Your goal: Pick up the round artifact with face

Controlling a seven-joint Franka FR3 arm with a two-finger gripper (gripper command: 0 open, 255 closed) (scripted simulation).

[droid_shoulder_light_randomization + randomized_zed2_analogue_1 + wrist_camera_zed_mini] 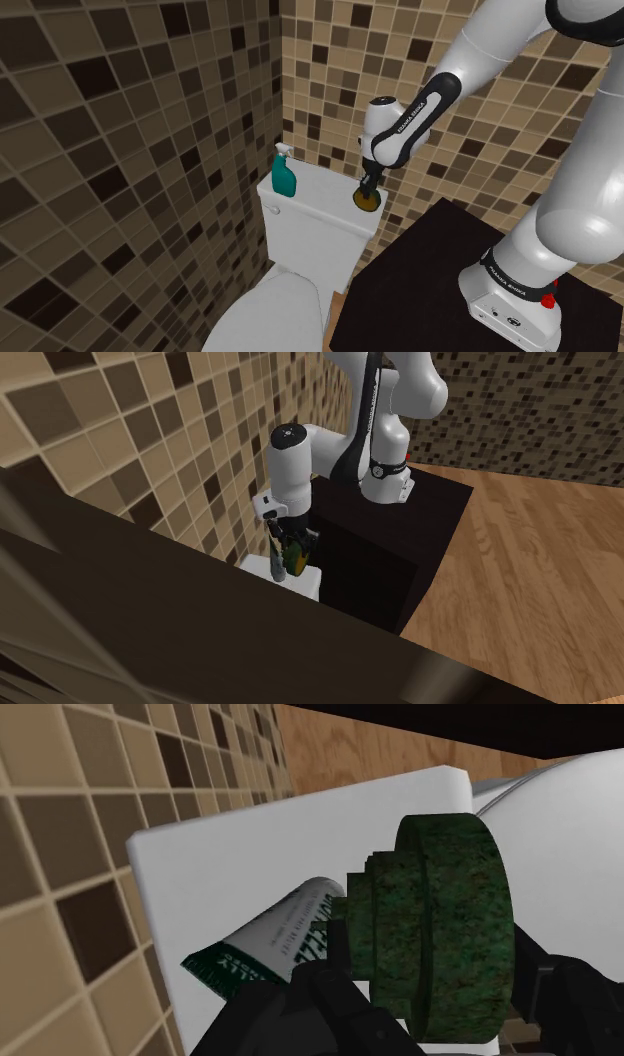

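rough mottled grn artifact (440, 934), wood floor (540, 552), smooth white tank (250, 844)

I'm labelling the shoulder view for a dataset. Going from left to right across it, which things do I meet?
From the left: spray bottle → artifact → arm's base.

White rectangular toilet-tank lid (325, 200), flat, set against the brown mosaic-tiled wall. Standing upright on its end at the shoulder view's left: a teal spray bottle with white trigger head (285, 175). Standing upright on the lid: a white squeeze tube with green crimped end (275, 939), just beside the dark green round stepped artifact (440, 934); whether that artifact touches the lid cannot be told.
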